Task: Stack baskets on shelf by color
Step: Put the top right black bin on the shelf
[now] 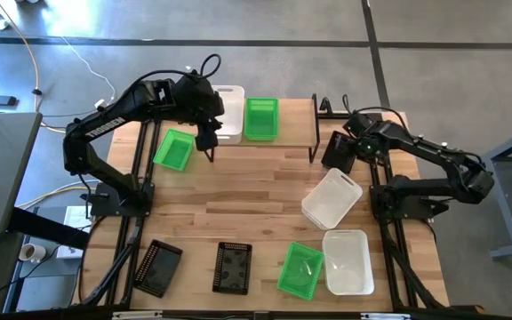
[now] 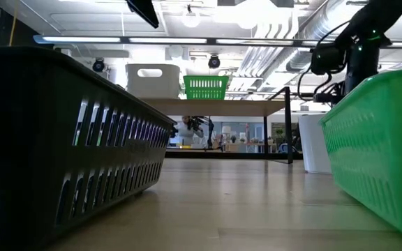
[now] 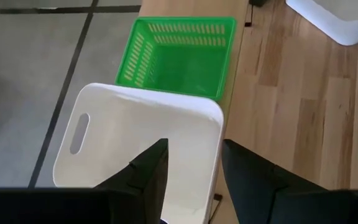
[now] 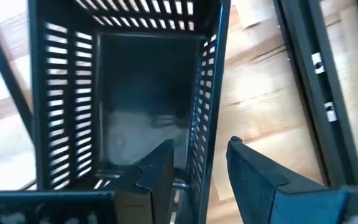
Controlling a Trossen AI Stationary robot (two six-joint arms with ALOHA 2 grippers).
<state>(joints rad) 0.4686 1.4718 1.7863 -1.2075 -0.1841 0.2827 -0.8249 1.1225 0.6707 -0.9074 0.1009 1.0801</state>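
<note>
Seen from above, a wooden table (image 1: 256,191) is carrying nine small baskets, and the sorting is looking barely begun. Only two are sitting on the shelf (image 1: 296,120) at the far edge: a white basket (image 1: 231,124) toward its left end and a green basket (image 1: 261,118) just beside it, each a single layer, their long axes running front to back across the plank. The right part of the shelf is lying bare.

Going left to right, the left arm is reaching over the white basket on the shelf. Its pincer (image 3: 191,165) is spread, both fingers above the basket and clear of its wall, not visibly squeezing it. A second green basket (image 1: 174,149) is resting on the table just left of that arm, turned at an angle.

Along the near edge, two black baskets (image 1: 159,267) (image 1: 233,267) are sitting apart, then a third green basket (image 1: 300,269), tilted, touching a white basket (image 1: 347,260) whose long axis runs front to back. Another white basket (image 1: 332,198) is lying diagonally at mid-right.

At the shelf's right end, the right pincer (image 4: 199,163) is straddling the rim of the third black basket (image 4: 126,93), fingers parted around the wall. It is not yet pinching.

Seven baskets are remaining to be placed, by this reading.
</note>
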